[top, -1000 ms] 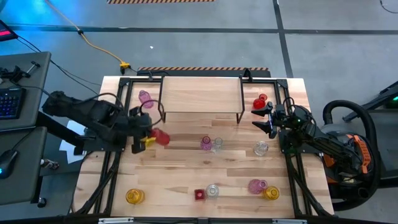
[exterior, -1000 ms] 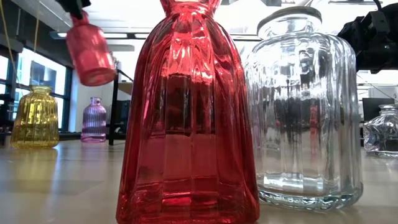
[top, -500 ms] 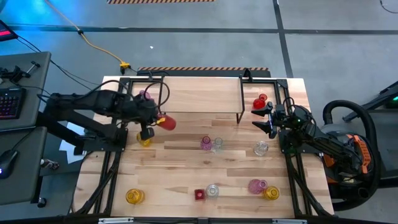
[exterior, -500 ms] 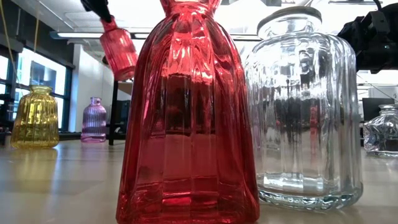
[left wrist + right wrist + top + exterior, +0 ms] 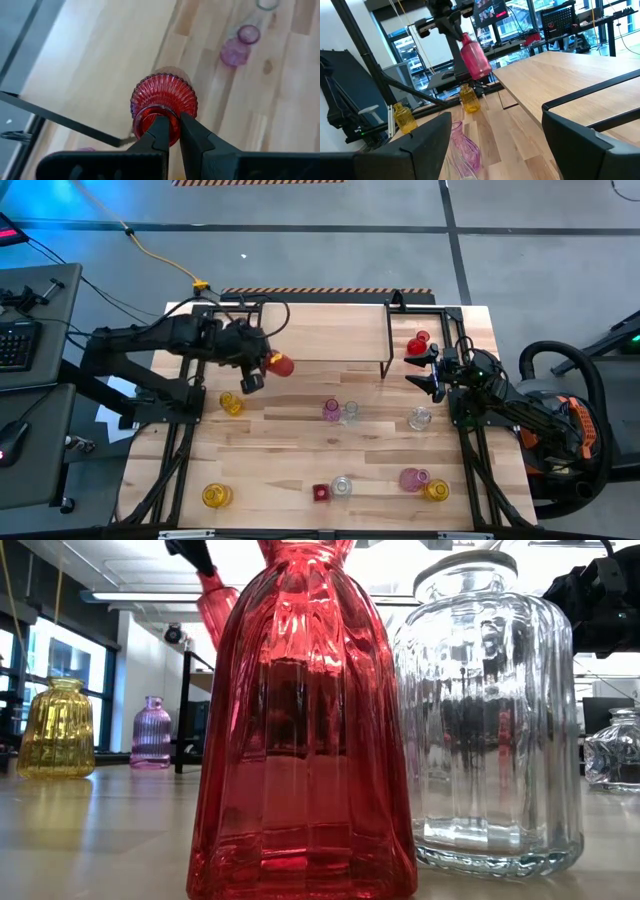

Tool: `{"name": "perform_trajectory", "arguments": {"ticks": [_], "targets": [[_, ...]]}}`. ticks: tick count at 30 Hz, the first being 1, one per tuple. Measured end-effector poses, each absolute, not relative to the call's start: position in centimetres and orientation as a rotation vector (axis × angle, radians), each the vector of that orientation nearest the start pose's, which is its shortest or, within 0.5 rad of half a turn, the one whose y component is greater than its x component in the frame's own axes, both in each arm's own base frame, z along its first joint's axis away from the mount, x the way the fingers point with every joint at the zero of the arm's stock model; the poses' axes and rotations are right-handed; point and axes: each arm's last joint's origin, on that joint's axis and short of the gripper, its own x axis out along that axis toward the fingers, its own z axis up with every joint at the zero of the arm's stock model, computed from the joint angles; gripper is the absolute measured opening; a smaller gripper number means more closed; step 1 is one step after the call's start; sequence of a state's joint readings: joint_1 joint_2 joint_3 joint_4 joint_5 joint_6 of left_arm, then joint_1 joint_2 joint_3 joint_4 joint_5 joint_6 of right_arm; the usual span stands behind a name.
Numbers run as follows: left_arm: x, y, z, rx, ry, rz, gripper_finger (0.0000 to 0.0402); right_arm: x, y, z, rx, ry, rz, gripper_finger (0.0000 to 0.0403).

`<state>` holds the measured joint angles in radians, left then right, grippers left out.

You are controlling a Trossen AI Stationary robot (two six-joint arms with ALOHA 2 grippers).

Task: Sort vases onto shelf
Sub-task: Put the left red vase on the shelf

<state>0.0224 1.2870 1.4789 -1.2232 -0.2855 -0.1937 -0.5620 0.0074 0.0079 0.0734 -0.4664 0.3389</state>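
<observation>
Over the last second the left gripper [image 5: 258, 370] has swung from mid-left of the high view up to the shelf's [image 5: 330, 335] left end, its fingers still pinching the neck of a red ribbed vase [image 5: 281, 365]. Placement looks close. The vase is translucent, fluted and tilted. The right gripper [image 5: 432, 370] waits at right, fingers wide open and empty.
</observation>
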Motion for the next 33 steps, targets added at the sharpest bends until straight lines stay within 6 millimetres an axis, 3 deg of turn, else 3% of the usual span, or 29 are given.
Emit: {"name": "perform_trajectory", "arguments": {"ticks": [11,26,33], "targets": [[23.0,4.9,38.8,0.007,1.008,0.447,0.0008,8.7,-3.9,17.3,0.302,-0.080,-0.084,0.0302],[22.3,9.7,39.4,0.069,0.985,0.534,0.0008,8.7,-3.9,17.3,0.306,-0.080,-0.083,0.0302],[21.8,11.6,39.4,0.079,0.980,0.570,0.0008,8.7,-3.9,17.3,0.534,-0.091,-0.074,0.0302]]}}
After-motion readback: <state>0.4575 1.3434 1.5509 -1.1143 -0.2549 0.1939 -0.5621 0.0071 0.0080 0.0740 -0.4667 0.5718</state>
